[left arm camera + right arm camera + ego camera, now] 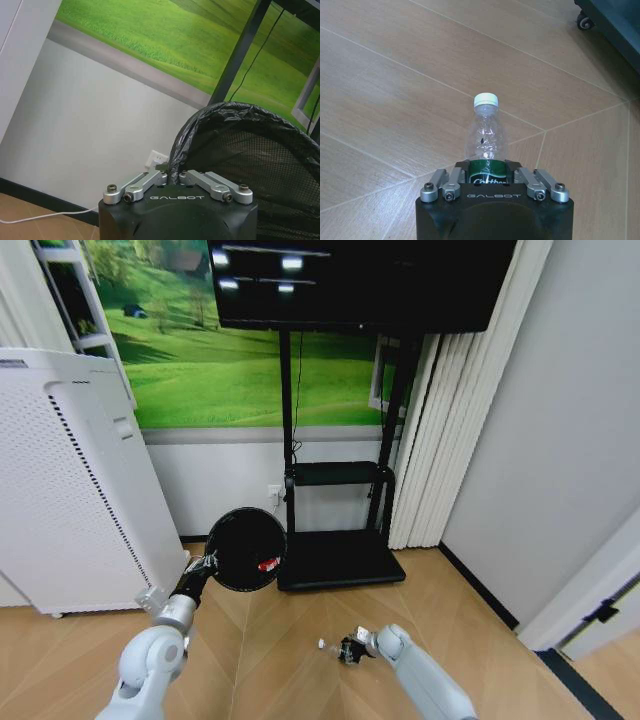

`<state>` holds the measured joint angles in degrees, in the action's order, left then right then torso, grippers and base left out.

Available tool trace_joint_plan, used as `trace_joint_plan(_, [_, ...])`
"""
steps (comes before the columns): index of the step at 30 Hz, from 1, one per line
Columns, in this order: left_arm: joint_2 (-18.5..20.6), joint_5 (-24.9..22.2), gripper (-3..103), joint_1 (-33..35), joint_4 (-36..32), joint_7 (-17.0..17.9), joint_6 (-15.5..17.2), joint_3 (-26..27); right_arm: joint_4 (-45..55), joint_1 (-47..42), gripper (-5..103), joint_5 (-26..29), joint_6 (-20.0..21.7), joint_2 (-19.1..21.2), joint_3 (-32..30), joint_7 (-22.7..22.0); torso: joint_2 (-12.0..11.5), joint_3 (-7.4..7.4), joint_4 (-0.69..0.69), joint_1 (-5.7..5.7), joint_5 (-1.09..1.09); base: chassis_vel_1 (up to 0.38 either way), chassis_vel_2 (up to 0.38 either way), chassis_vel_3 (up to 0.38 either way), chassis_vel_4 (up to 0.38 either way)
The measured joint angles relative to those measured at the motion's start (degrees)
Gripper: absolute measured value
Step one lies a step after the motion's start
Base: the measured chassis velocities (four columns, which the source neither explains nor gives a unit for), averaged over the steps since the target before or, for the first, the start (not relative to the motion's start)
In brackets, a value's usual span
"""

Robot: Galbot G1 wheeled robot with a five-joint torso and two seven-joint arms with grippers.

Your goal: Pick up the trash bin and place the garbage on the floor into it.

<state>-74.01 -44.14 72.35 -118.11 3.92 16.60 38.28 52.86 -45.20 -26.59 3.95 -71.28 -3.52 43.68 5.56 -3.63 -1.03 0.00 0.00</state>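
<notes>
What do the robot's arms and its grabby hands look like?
The arms are smooth, rounded, pale grey-white tubes with silver metal rings at the wrists. The left gripper and right gripper each have a chunky black body with GALBOT printed in white letters. Shiny silver metal links with dark bolts fan out on both sides, leading to small dark fingertips.

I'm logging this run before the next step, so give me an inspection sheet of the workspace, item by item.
Surface: wooden floor, herringbone boards.
Job's things: trash bin, black with a bag liner, held up off the floor with its mouth toward the head camera and a red piece inside; clear bottle with white cap and green label, in the right gripper.
Clutter: nothing seen.
Grippers: left gripper jaws shut on the bin rim; right gripper jaws closing on the bottle, low over the floor.
Cables: white cable along the baseboard; black cable down the screen stand.
Surroundings: white perforated appliance, black screen stand, meadow mural.
</notes>
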Motion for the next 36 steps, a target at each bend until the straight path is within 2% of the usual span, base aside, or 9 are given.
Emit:
trace_joint_plan(8, [-0.39,0.55,4,0.18,0.21,-0.15,0.00,-0.15,6.52,-3.77,19,4.47,-1.02,3.63,-6.46,-1.31,0.00,0.00,0.01,0.00,0.04,0.000,0.000,0.000,0.000])
trace_joint_plan(10, [-0.47,0.64,4,0.25,0.71,-0.42,0.00,0.30,14.07,-8.18,14,13.56,-1.98,9.44,-11.79,-5.61,0.00,0.00,0.00,0.00,-0.01,0.000,0.000,0.000,0.000])
trace_joint_plan(11, [-0.47,0.64,4,0.25,0.71,-0.42,0.00,0.30,14.07,-8.18,14,13.56,-1.98,9.44,-11.79,-5.61,0.00,0.00,0.00,0.00,-0.01,0.000,0.000,0.000,0.000])
trace_joint_plan(13, [-0.52,0.88,4,-0.22,2.00,-0.75,-0.02,0.63,21.86,-13.15,14,22.17,-1.79,13.46,-18.97,-8.61,0.01,0.00,-0.03,0.00,0.00,0.000,0.000,0.000,0.000])
trace_joint_plan(20, [-1.87,5.75,4,-2.09,10.25,-0.33,-0.94,-1.15,35.51,-26.08,14,37.54,0.36,15.88,-36.64,-13.89,0.00,0.00,-0.02,0.00,0.03,0.000,0.000,0.000,0.000])
trace_joint_plan(23, [-2.62,6.81,4,-2.80,12.77,0.51,-1.12,-3.12,39.87,-28.57,14,40.89,1.00,15.89,-40.13,-14.53,0.00,0.00,-0.03,0.00,0.01,0.000,0.000,0.000,0.000])
trace_joint_plan(28, [-4.53,9.64,4,-3.34,14.95,3.72,-1.69,-8.66,50.52,-30.09,14,44.94,2.77,15.30,-41.61,-16.74,0.01,0.00,-0.01,0.00,0.01,0.000,0.000,0.000,0.000])
trace_joint_plan(30, [-5.00,9.31,4,-4.26,15.59,6.39,-1.72,-12.81,56.30,-30.04,14,46.05,4.80,14.47,-39.43,-18.41,0.00,0.00,0.03,0.00,0.02,0.000,0.000,0.000,0.000])
trace_joint_plan(36, [-5.26,8.50,4,-6.98,18.14,8.46,-1.72,-21.18,64.50,-29.77,14,46.12,7.59,12.84,-33.76,-20.67,0.00,0.00,-0.01,0.00,-0.01,0.000,0.000,0.000,0.000])
